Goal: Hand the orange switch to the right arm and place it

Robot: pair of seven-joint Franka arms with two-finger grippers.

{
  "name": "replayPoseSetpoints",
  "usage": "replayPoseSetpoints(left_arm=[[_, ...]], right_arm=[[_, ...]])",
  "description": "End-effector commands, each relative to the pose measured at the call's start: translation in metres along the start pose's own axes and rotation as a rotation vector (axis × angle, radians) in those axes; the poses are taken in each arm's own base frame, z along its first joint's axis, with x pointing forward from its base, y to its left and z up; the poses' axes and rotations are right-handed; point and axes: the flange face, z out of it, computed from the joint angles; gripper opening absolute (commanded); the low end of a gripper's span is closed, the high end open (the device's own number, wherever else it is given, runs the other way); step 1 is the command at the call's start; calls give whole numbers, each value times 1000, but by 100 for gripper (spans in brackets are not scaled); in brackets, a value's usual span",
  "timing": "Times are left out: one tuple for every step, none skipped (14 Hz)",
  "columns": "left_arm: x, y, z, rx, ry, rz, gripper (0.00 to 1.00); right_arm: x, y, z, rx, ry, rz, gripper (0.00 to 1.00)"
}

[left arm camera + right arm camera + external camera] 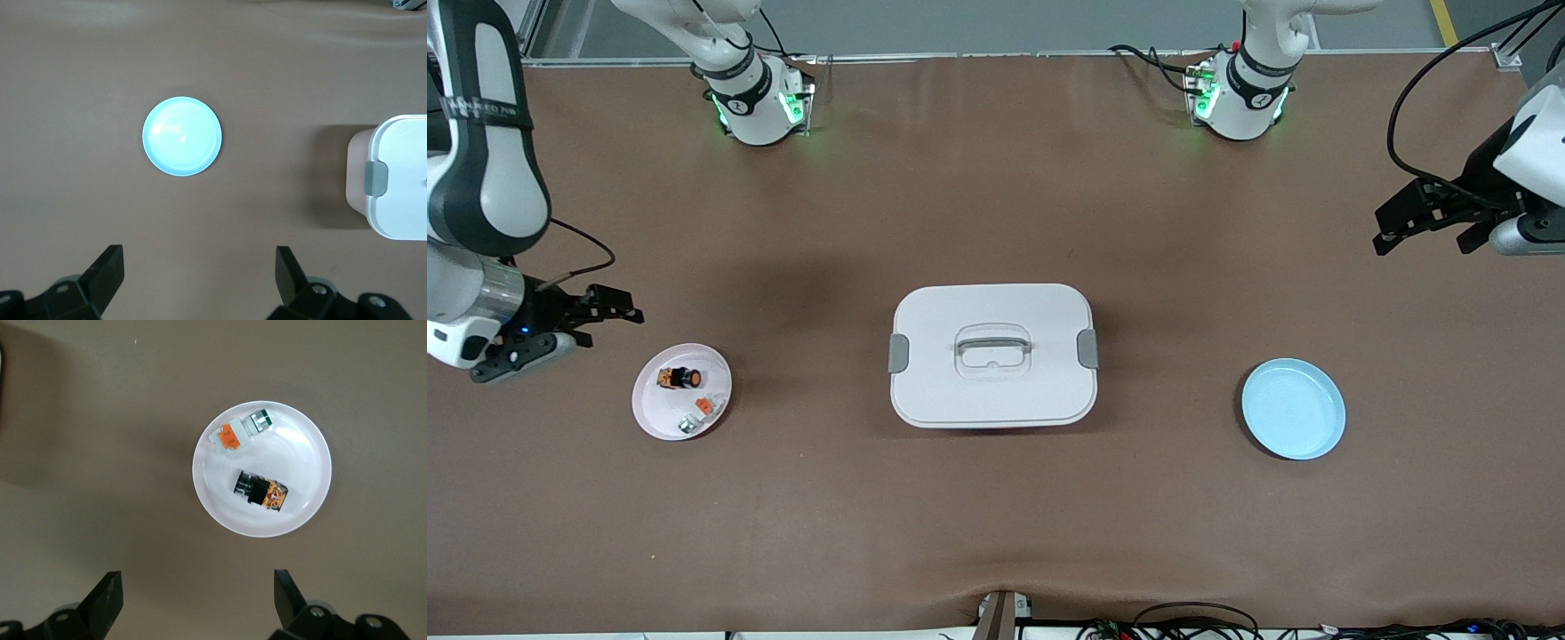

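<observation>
Nothing grasped now: both my end effectors hang open.
The orange switch (261,491) lies in the white plate (649,413) beside my right end effector (609,322); my left end effector (1424,222) waits, so the placing is likely done.

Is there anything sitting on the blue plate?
No, the blue plate is bare; the orange switch lies on the white plate.

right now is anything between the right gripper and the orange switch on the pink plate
Nothing visible. The orange switch lies uncovered on the pink plate, apart from the white-and-grey piece. The right gripper hangs open beside the plate.
</observation>
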Motion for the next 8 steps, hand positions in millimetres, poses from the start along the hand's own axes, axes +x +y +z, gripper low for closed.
replayPoseSetpoints(left_arm=[[0,3,-2,7,6,25,100],[0,3,-2,6,6,25,100],[0,3,-2,6,6,25,100],[0,2,-3,6,6,23,100],[0,1,-1,7,3,22,100],[0,0,-2,7,3,20,100],[0,0,-1,7,0,19,100],[-2,-1,-4,7,1,17,100]], right_arm=[[-1,-34,-41,-79,5,88,100],[0,-49,-47,-127,-17,76,100],[-6,-53,-61,-151,5,107,100],[-10,-53,-68,-152,14,117,100],[-14,-55,-81,-156,31,117,100],[-20,-57,-91,-161,31,106,100],[-24,-61,-100,-175,37,91,100],[-25,-59,-111,-197,31,78,100]])
